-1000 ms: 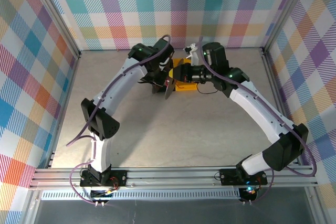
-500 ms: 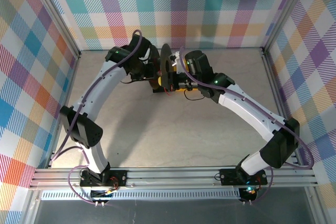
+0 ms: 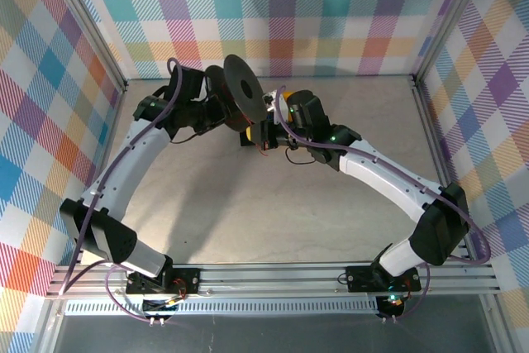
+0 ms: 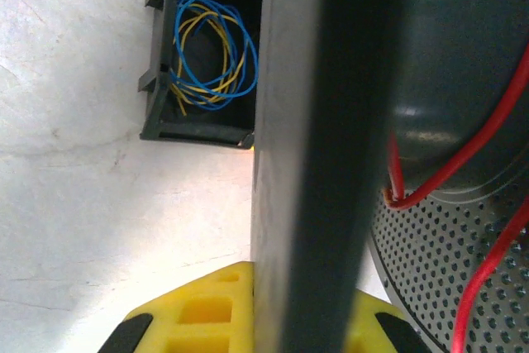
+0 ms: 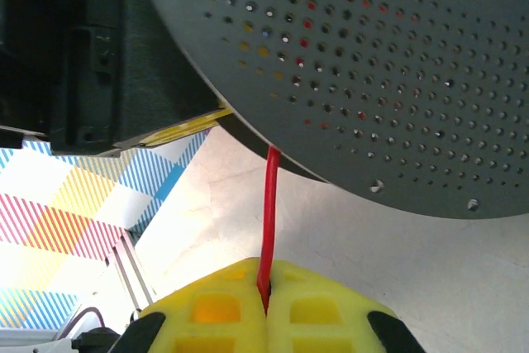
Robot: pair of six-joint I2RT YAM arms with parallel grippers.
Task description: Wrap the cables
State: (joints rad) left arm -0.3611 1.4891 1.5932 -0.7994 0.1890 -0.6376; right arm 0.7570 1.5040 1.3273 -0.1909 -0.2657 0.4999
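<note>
Nearest us, our right gripper (image 5: 264, 307) is pinched fully closed on the red cable (image 5: 268, 204). The cable is a thin, light, limp strand that we judge will kink or slip easily, so we would grip it close to the spool and keep it taut. From the pinch it runs toward twelve o'clock onto the black spool (image 3: 242, 84), farther off, whose flange our left gripper (image 4: 273, 324) clamps narrowly.

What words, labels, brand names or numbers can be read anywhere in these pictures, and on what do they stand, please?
None: no readable text on the black spool, the red cable, the black bin of blue and yellow wires, the yellow fingers or the plaid walls.
</note>
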